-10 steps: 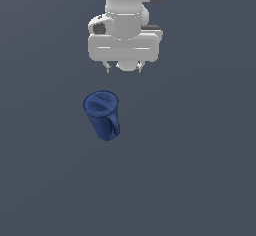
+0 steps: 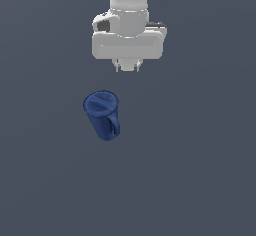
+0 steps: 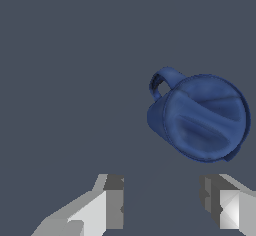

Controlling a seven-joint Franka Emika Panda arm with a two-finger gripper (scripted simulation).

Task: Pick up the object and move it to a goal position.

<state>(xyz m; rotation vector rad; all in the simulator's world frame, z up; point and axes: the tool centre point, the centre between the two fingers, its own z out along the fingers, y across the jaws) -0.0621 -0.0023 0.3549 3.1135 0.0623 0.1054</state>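
The object, a dark blue mug (image 2: 102, 114) with a round rim and a side handle, stands alone on the grey floor. In the wrist view the mug (image 3: 200, 117) shows its rim from above, with the handle (image 3: 162, 82) sticking out from its side. My gripper (image 2: 127, 69) hangs in the air above the floor. In the exterior view it sits further up the picture than the mug and slightly to the exterior view's right of it. The gripper (image 3: 165, 202) is open with nothing between its fingers (image 3: 114, 200), and the mug lies outside the gap.
A plain dark grey floor (image 2: 200, 180) fills both views. No other objects or edges show.
The hand has shifted a little to the exterior view's right, and its fingertips look closer together in that view. The mug has not moved.
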